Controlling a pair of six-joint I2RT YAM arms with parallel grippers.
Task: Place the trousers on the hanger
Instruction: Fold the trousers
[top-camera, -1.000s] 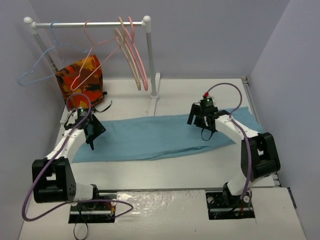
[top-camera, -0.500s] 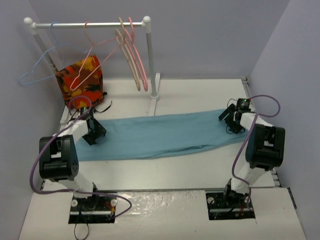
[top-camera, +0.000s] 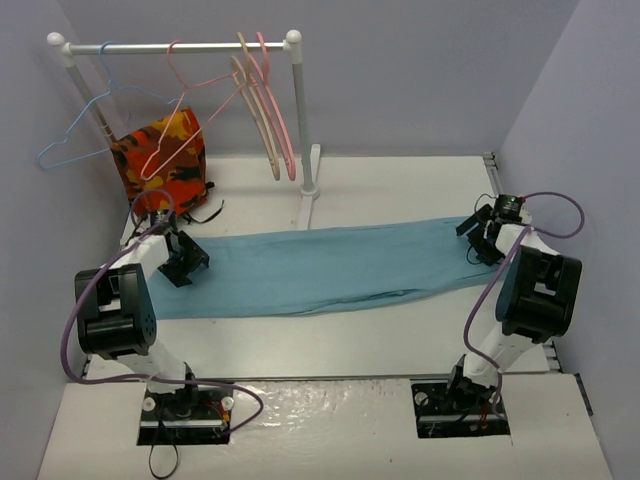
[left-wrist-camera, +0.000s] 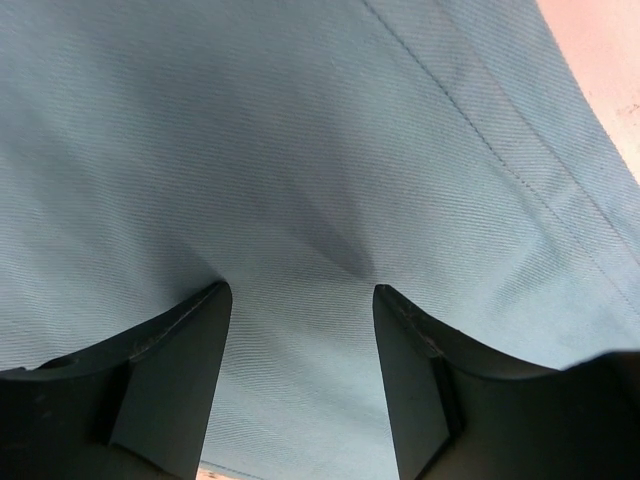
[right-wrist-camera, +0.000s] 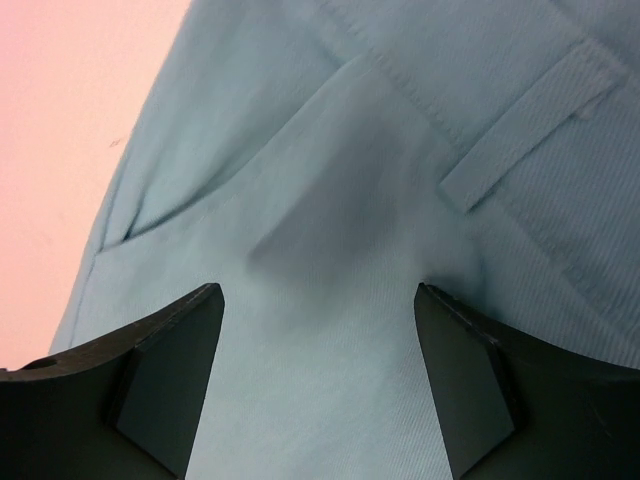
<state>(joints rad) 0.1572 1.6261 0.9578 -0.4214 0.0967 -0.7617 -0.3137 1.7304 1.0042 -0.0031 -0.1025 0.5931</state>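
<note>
The light blue-teal trousers (top-camera: 320, 268) lie stretched flat across the table, left to right. My left gripper (top-camera: 180, 262) is open and presses down on their left end; its wrist view shows fabric (left-wrist-camera: 300, 180) between the spread fingers (left-wrist-camera: 170, 370). My right gripper (top-camera: 480, 232) is open over the right end, at the waistband with a pocket and belt loop (right-wrist-camera: 530, 130). The salmon-pink wire hanger (top-camera: 180, 110) hangs on the rail (top-camera: 180, 47) at the back left.
A thin blue wire hanger (top-camera: 85, 125) and thicker pink and beige hangers (top-camera: 270, 110) hang on the same rail. An orange, red and yellow patterned bag sits below it. The rack's right post (top-camera: 303, 120) stands behind the trousers.
</note>
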